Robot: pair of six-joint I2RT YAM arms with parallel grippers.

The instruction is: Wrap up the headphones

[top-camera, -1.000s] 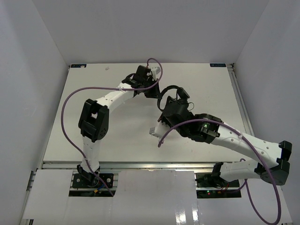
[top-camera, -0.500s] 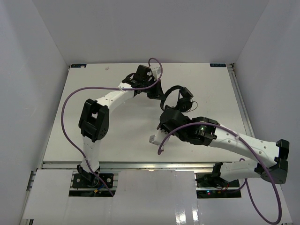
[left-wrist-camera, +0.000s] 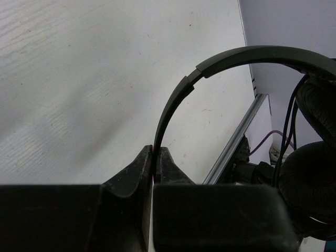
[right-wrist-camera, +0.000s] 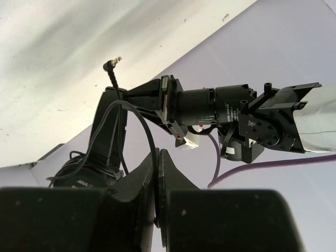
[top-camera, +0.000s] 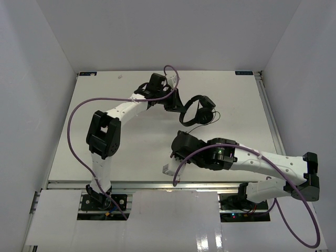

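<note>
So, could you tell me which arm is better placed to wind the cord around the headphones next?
Probably the right: the right end effector is shut on the cord and free to loop it, while the left end effector clamps the headband, steadying the headphones.

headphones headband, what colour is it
Black. The headband shows best in the left wrist view.

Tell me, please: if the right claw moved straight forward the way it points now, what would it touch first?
Most likely the left claw, which holds the headphones just ahead of the right claw. The depth between them is unclear.
</note>
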